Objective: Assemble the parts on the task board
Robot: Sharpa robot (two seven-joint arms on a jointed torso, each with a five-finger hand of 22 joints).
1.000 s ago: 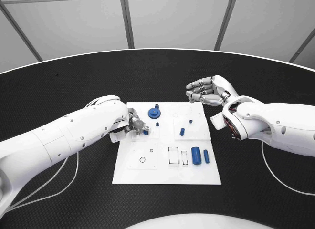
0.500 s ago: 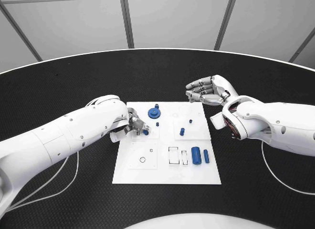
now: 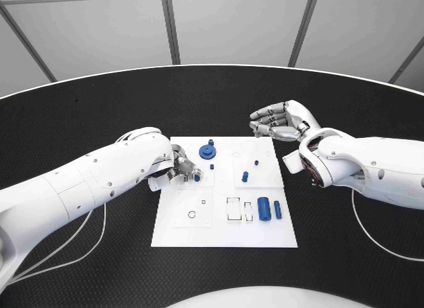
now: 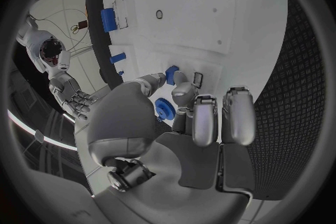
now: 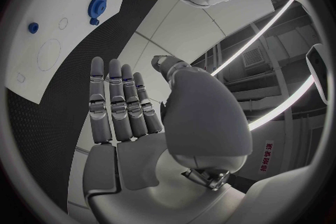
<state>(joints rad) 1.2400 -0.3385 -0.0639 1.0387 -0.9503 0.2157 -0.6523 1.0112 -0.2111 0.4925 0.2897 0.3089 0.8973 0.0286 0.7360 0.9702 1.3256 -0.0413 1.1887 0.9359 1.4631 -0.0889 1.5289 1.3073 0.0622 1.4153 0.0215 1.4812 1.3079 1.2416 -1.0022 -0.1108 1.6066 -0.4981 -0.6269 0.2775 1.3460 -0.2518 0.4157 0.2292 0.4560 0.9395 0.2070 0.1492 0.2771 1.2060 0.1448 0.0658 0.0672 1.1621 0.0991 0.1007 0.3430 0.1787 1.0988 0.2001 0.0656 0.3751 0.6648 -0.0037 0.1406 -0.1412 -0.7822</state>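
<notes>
Left hand (image 3: 182, 168) pinching a small blue part (image 4: 171, 74) over the board's (image 3: 221, 234) left edge, just beside the blue gear (image 3: 207, 152). Right hand (image 3: 279, 122) hovering past the board's far right corner, fingers apart, holding nothing. Lying on a black textured surface (image 3: 82, 122), grey wall panels behind. Board white, flat, carrying a blue cylinder (image 3: 264, 209) and pegs (image 3: 245, 176).
</notes>
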